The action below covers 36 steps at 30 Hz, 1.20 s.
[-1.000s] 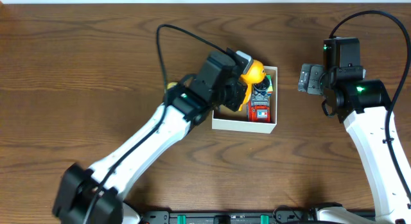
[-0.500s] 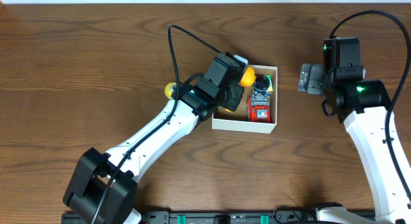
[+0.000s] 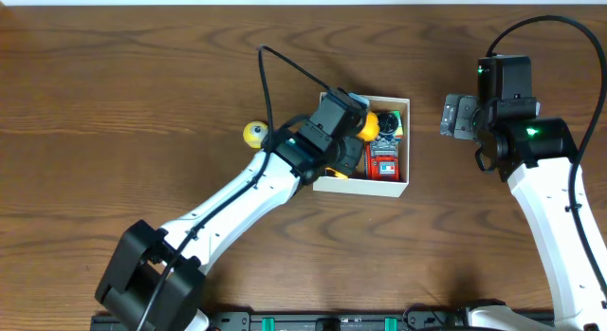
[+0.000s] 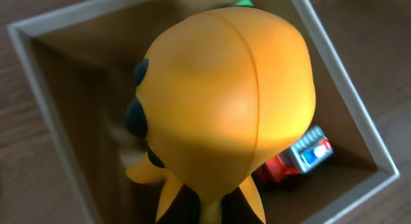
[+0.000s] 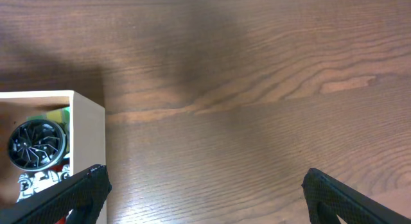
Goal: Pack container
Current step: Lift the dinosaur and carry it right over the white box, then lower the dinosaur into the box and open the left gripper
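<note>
From overhead, the left arm (image 3: pixel 256 184) is covering the left side of the container (image 3: pixel 398 186). The left tool (image 3: pixel 349 120) is hiding most of the orange toy (image 3: pixel 368 125), so the grip itself is not showing there. In the left wrist view the orange toy is filling the picture, blocking much of the container's floor and all but a corner of the red toy (image 4: pixel 307 155). The tool's own fingertips are showing at the bottom edge, pinching it, and a patch to the toy's left is smearing into blur. In the right wrist view the left edge is cutting off the container, and the bottom edge is cropping the fingertips (image 5: pixel 87 185) of the right tool (image 5: pixel 205 182).
</note>
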### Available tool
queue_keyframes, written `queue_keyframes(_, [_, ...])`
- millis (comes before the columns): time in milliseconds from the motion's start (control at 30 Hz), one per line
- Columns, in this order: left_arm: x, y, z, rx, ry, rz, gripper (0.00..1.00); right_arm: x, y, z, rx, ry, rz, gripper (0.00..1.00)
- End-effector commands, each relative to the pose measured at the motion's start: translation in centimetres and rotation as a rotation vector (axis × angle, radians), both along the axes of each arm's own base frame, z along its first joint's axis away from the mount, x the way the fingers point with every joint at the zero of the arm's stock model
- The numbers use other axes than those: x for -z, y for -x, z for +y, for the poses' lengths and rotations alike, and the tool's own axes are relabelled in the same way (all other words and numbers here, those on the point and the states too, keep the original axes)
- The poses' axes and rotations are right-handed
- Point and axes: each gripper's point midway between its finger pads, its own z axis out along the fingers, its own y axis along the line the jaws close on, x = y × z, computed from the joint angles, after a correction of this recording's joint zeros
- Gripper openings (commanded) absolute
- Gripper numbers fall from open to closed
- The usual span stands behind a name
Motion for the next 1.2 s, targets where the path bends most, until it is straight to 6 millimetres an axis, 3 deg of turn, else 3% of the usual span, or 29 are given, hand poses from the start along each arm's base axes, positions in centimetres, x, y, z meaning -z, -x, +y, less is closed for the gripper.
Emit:
queue_keyframes(0, [-0.8,0.4,-0.5,-0.002,0.01,-0.012,0.06,-0.9,0.0,-0.5,0.024,0.003,-0.026,0.99])
queue_keyframes(467, [-0.1,1.4,0.5,-0.081,-0.022,0.051,0.06,-0.9,0.0,-0.5,0.024,0.003,-0.026,0.99])
queue_keyframes(700, [-0.5,0.9,0.8,-0.104,-0.024,0.025,0.06,-0.9,0.0,-0.5,0.024,0.003,-0.026,0.99])
queue_keyframes(1167, [-4.4,-1.6,0.8,-0.241,0.083,-0.102,0.06,-0.9,0.0,-0.5,0.024,0.003,-0.026,0.99])
